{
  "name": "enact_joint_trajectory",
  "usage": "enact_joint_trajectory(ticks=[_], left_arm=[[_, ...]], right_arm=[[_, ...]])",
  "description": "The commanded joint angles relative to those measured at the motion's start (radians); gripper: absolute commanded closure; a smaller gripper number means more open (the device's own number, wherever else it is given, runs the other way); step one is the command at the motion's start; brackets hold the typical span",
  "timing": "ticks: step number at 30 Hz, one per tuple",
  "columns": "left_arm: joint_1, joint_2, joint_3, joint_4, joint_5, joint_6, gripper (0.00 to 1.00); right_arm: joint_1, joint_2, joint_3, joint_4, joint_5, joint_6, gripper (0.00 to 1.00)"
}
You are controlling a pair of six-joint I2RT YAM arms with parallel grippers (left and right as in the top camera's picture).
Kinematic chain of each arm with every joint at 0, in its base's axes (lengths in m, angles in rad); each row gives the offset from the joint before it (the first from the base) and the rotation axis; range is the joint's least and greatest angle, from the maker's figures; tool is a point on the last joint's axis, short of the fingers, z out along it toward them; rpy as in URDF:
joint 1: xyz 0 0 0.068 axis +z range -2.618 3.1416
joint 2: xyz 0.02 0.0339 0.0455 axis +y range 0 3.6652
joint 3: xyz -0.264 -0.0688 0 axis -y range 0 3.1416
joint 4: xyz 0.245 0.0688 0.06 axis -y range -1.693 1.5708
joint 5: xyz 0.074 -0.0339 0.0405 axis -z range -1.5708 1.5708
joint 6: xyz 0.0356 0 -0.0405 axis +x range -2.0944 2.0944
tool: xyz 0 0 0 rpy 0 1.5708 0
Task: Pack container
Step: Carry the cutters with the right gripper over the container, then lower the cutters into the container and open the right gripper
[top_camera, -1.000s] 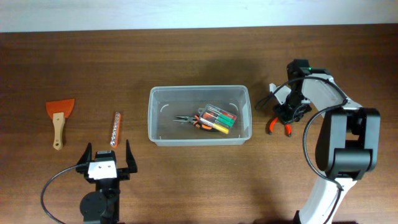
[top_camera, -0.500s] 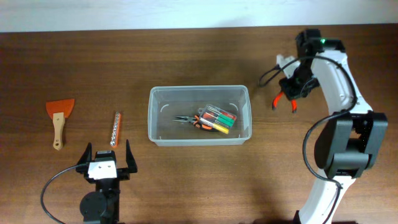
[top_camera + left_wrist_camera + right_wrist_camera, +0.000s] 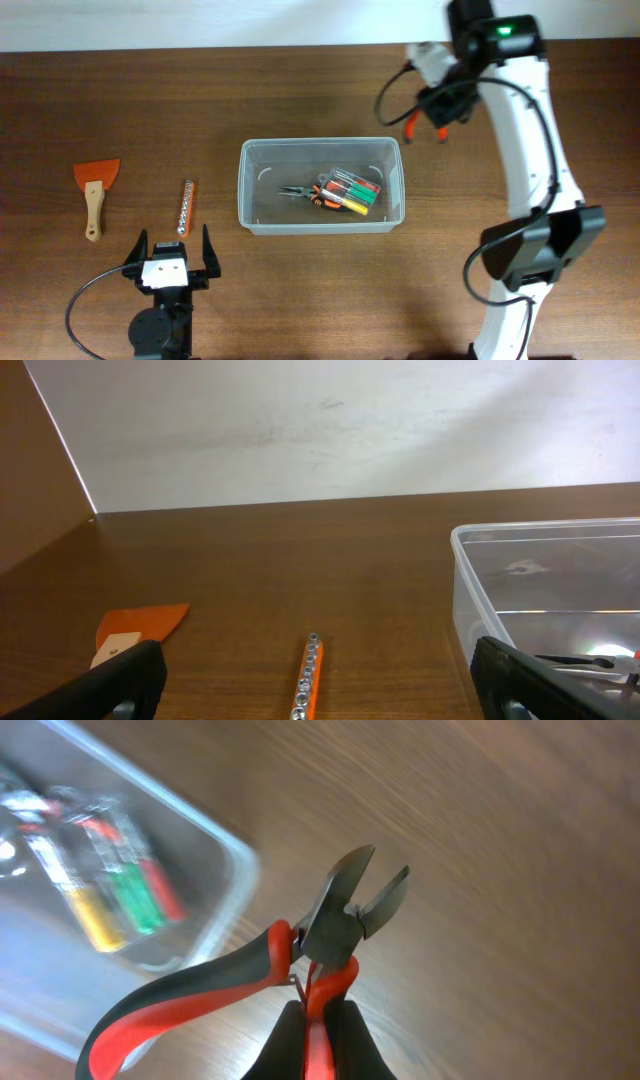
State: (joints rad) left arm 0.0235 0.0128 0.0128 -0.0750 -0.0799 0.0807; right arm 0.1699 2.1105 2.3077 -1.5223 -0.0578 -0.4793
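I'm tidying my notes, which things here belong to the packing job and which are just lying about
In the job: container, red cutters in right pincer, pliers and screwdrivers inside.
Lying about: orange scraper, bit strip, open left pincer.

Wooden table (image 3: 300,290), container (image 3: 243,190), scraper (image 3: 95,185), bit holder (image 3: 185,206)

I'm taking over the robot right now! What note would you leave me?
Left claw: open, empty, parked at the near edge.
Right claw: shut on the red-handled cutters, lifted past the container's far right corner.
Done: pliers and a pack of coloured tools lie in the container.
Left to do: drop the cutters in, then probably pack the orange scraper and bit strip lying left of it.
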Motion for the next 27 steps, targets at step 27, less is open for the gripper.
enact_joint_trajectory(ticks=[27], left_arm=[[-0.003, -0.007, -0.003, -0.001, -0.004, -0.013, 0.01]], right_arm=[[0.412, -0.021, -0.153, 0.129, 0.016, -0.355, 0.96]])
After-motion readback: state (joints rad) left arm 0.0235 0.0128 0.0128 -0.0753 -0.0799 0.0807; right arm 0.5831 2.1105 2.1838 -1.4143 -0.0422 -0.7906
